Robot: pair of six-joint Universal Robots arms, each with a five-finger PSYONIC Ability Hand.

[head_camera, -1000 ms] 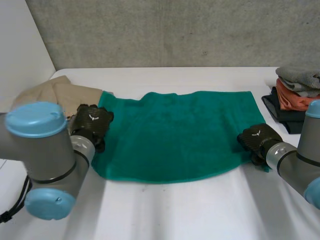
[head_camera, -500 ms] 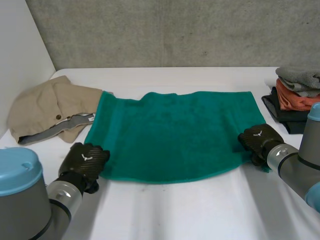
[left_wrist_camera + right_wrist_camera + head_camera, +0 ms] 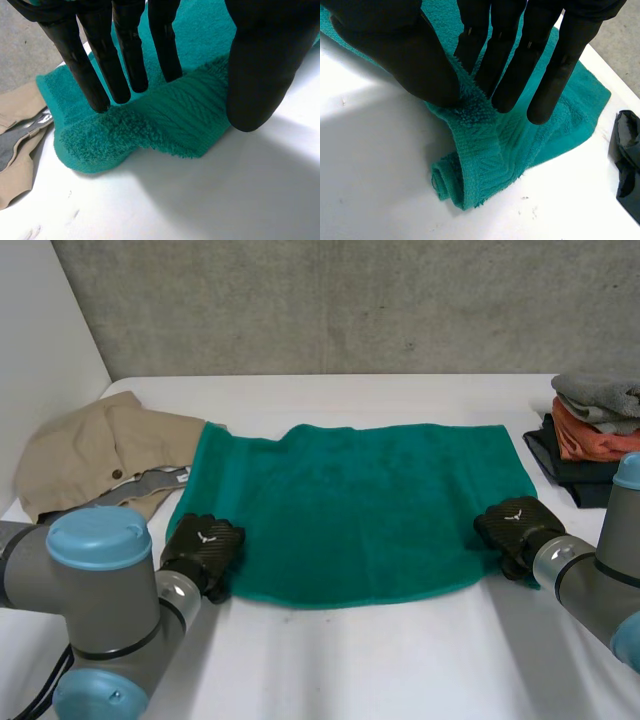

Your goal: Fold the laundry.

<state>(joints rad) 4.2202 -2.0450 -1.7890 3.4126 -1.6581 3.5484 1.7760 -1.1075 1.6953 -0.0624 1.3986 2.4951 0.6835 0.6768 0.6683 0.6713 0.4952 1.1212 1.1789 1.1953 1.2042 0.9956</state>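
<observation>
A green towel (image 3: 360,510) lies spread flat in the middle of the white table (image 3: 400,660). My left hand (image 3: 203,545) is at its near left corner. There its straight fingers (image 3: 117,65) rest on top of the towel (image 3: 150,120), with the thumb (image 3: 260,75) apart beside the edge; this hand is open. My right hand (image 3: 515,525) is at the near right corner. Its thumb (image 3: 405,55) and fingers (image 3: 520,60) pinch the towel (image 3: 485,145), and the corner curls into a small roll below them.
A beige garment (image 3: 90,455) lies crumpled at the left, just beyond the towel's left edge, and shows beside my left hand as well (image 3: 17,135). A stack of folded clothes (image 3: 595,425) sits at the right edge on a black cloth (image 3: 627,160).
My left hand has come from the towel's left edge toward me and then right, onto the near left corner. The right hand has stayed on its corner.
</observation>
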